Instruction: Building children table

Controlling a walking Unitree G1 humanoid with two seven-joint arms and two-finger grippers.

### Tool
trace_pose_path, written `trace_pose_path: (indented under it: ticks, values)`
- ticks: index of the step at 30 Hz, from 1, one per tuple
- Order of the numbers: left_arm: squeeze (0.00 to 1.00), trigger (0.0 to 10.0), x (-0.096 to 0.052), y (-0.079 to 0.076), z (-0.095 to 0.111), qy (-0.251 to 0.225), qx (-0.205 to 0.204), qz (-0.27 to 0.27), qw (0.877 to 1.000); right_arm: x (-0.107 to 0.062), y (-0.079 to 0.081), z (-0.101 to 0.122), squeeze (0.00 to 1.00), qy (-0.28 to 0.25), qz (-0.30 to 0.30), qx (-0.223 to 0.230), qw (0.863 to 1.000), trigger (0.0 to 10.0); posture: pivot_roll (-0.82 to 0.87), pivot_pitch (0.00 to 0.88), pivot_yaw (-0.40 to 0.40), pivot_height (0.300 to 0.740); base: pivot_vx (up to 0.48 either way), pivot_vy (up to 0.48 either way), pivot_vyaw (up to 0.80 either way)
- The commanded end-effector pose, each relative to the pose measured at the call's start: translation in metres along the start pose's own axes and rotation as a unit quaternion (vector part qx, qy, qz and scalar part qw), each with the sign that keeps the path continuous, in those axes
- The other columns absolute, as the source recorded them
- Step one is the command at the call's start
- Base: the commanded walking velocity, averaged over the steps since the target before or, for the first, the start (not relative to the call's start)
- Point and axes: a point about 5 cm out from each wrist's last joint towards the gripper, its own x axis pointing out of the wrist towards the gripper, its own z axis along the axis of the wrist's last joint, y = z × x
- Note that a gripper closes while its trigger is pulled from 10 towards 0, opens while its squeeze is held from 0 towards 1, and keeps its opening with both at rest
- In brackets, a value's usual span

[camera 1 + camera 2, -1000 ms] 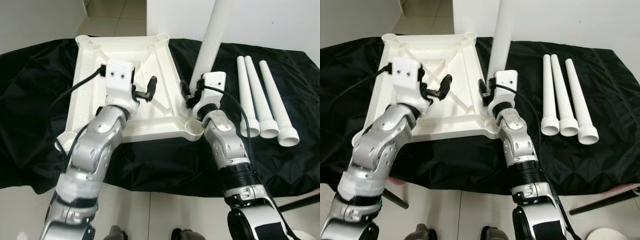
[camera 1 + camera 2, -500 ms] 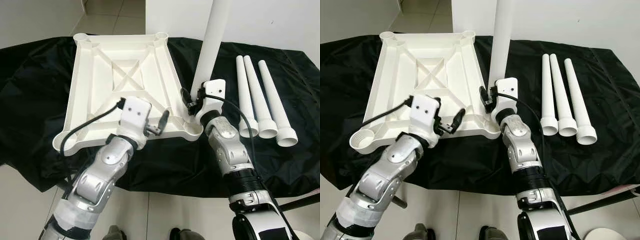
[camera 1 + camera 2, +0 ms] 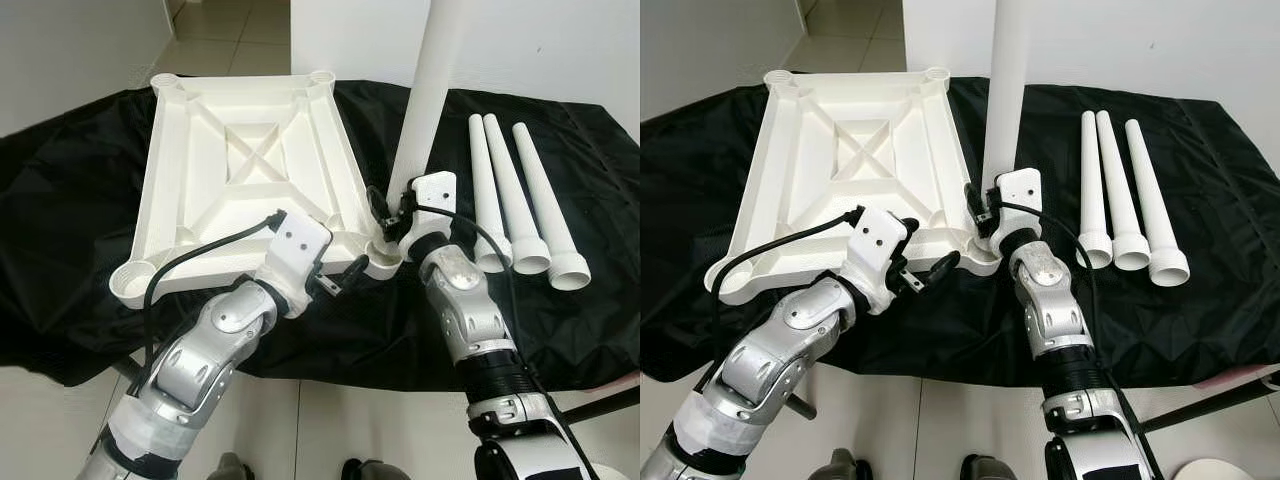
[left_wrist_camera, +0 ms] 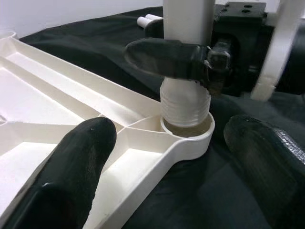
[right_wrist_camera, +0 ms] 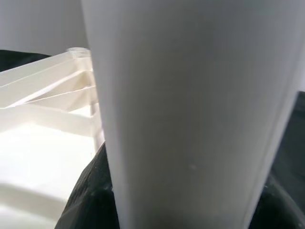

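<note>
Here the right gripper (image 3: 388,212), clamped on the upright leg (image 3: 425,100), seats its threaded end in the near corner socket (image 4: 187,130) of the inverted table top (image 3: 245,170); left gripper (image 3: 345,278) hovers open nearby. Tilt risks cross-threading.

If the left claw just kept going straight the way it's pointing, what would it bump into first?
Most likely the corner socket of the tabletop, where the upright leg held by the right gripper sits; the left gripper is open.
</note>
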Motion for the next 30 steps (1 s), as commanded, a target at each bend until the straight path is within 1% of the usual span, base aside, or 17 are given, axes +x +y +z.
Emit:
trace_pose_path:
  ticks: [1,3,5,8,11,14,18,21,25,28,30]
  values:
    - [0.0,10.0,-0.002,-0.006,0.0,-0.004,0.014,-0.041,0.999,-0.002,0.003,0.001,0.0,-0.007,0.014,-0.009,1.0,10.0,-0.03,0.095,0.01,0.74,0.0,0.0,0.0]
    - [0.0,10.0,-0.002,-0.009,-0.002,0.002,0.015,-0.05,0.999,-0.004,0.004,0.0,0.0,-0.01,0.022,-0.004,1.0,10.0,-0.03,0.093,0.017,0.74,0.0,0.0,0.0]
    - [0.0,10.0,-0.004,-0.016,-0.005,0.014,-0.003,-0.08,0.997,-0.01,0.005,-0.007,0.0,-0.01,0.037,-0.002,0.999,10.0,-0.05,0.096,0.021,0.74,0.0,0.0,0.0]
    - [0.0,10.0,-0.006,-0.022,-0.005,0.024,-0.008,-0.112,0.993,-0.015,0.004,-0.014,0.0,-0.01,0.046,0.008,0.999,10.0,-0.04,0.097,0.027,0.74,0.0,0.0,0.0]
    - [0.0,10.0,-0.007,-0.023,-0.004,0.024,-0.006,-0.122,0.992,-0.016,0.004,-0.017,0.0,-0.01,0.052,0.01,0.999,10.0,-0.04,0.096,0.033,0.74,0.0,0.0,0.0]
    - [0.0,10.0,-0.008,-0.022,-0.004,0.026,-0.001,-0.124,0.992,-0.019,0.001,-0.024,0.0,-0.003,0.054,0.004,0.999,10.0,-0.04,0.098,0.032,0.74,0.0,0.0,0.0]
    - [0.0,10.0,-0.009,-0.018,-0.005,0.031,0.0,-0.117,0.993,-0.023,-0.005,-0.029,0.0,0.001,0.052,0.023,0.998,10.0,-0.04,0.101,0.033,0.74,0.0,0.0,0.0]
    - [0.0,10.0,-0.01,-0.016,-0.005,0.031,0.003,-0.11,0.993,-0.026,-0.003,-0.035,0.0,0.01,0.074,0.023,0.997,10.0,-0.03,0.101,0.037,0.74,0.0,0.0,0.0]
    - [0.0,10.0,-0.01,-0.016,-0.003,0.03,0.001,-0.109,0.994,-0.026,-0.003,-0.039,0.0,0.016,0.081,0.028,0.996,10.0,-0.03,0.101,0.037,0.74,0.0,0.0,0.0]
    - [0.0,10.0,-0.01,-0.015,-0.003,0.032,0.003,-0.107,0.994,-0.023,-0.002,-0.043,0.0,0.027,0.102,0.035,0.994,10.0,-0.03,0.1,0.039,0.74,0.0,0.0,0.0]
    - [0.0,10.0,-0.01,-0.015,-0.003,0.032,0.003,-0.107,0.994,-0.023,-0.002,-0.043,0.0,0.027,0.102,0.035,0.994,10.0,-0.03,0.1,0.039,0.74,0.0,0.0,0.0]
